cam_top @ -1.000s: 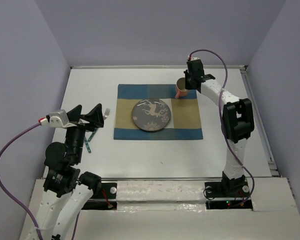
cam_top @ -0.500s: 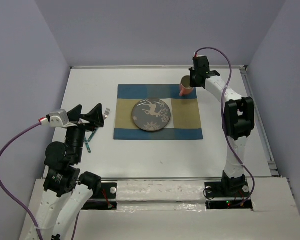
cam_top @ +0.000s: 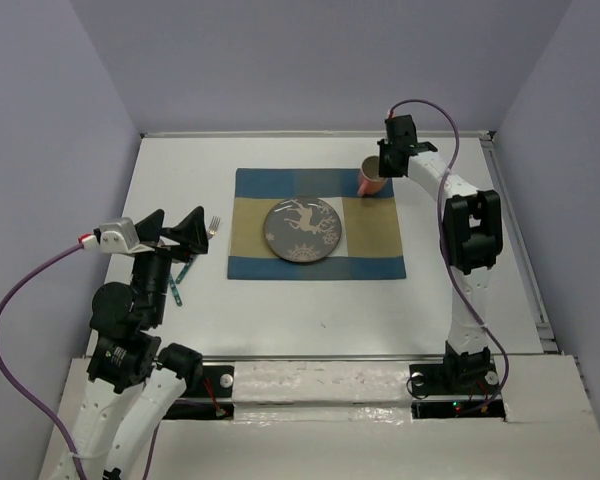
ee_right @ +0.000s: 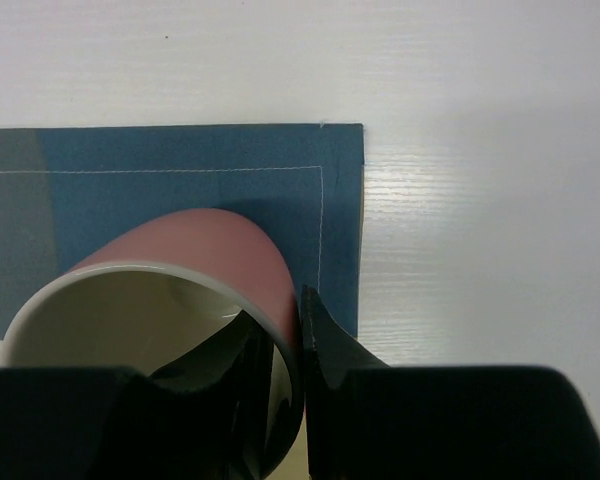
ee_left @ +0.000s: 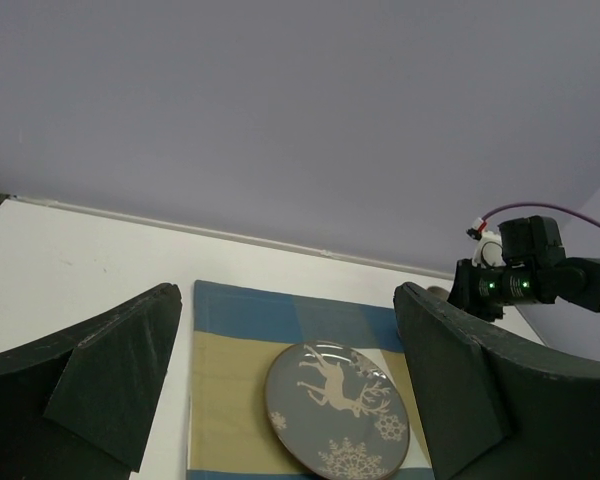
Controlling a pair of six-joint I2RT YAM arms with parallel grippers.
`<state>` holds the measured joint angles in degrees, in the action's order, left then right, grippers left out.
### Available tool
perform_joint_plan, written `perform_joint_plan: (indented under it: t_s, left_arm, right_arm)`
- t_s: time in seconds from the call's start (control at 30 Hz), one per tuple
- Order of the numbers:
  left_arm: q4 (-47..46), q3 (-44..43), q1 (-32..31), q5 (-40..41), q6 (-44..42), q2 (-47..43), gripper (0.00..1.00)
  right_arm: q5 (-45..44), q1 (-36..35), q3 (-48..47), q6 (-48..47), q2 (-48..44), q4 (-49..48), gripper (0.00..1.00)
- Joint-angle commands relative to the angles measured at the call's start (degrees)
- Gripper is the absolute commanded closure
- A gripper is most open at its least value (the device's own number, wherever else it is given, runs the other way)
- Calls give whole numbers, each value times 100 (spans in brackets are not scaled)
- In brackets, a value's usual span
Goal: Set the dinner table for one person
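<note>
Your right gripper point(ee_right: 290, 345) is clamped on the wall of the pink ceramic cup with a pale inside point(ee_right: 195, 255). One finger sits inside the rim and the other presses against the outside. The cup is at the far right corner of the blue, tan and white checked cloth placemat point(cam_top: 372, 252). You cannot tell from these views whether its base rests on the cloth.

The round grey plate with a white deer and snowflakes point(cam_top: 302, 230) lies in the middle of the placemat, apart from the cup. The placemat lies around the centre of the large matte white dinner table point(cam_top: 310, 310), which stretches out in front of both arm bases.

Your left gripper point(cam_top: 174, 228) hangs over the left side of the table with its jaws spread wide and nothing between them. The tines of a silver fork point(cam_top: 214, 225) show just beside its right finger, off the placemat's left edge.
</note>
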<state>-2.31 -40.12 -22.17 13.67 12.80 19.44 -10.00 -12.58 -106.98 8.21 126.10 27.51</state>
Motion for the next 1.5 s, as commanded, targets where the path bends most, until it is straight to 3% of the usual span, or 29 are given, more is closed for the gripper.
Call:
perform_joint_plan:
  t_s: [0.0, 0.17, 0.47, 0.6, 0.7, 0.83, 1.1, 1.2, 1.47]
  left_arm:
    - [-227, -40, -24, 109, 3, 86, 1]
    - [-200, -49, 11, 136, 39, 191, 1]
    - [116, -136, 73, 549, 276, 771, 1]
    - [764, -523, 64, 741, 285, 1438, 1]
    - [1300, -743, 73, 1057, 206, 2061, 1]
    - [1715, -813, 178, 1024, 206, 2537, 1]
    - [1804, -637, 776, 1147, 48, 3750, 2]
    - [1769, -734, 969, 1051, -5, 4295, 10]
    - [1874, -1252, 1329, 488, -198, 6096, 27]
  right_arm:
    - [77, 98, -446, 102, -121, -167, 73]
    - [139, 150, -710, 111, -95, 9, 51]
    - [542, 150, -570, 374, -788, 71, 43]
    - [947, 90, 596, 987, -2216, -683, 43]
    - [1342, -164, 2701, 1418, -3490, -1913, 43]
    - [1431, -561, 4197, 1833, -4740, -2941, 43]
    - [1659, -966, 5993, 2123, -6429, -3357, 44]
    - [1738, -966, 6477, 2176, -6887, -3559, 44]
    - [1668, -966, 6699, 2010, -7293, -3463, 44]
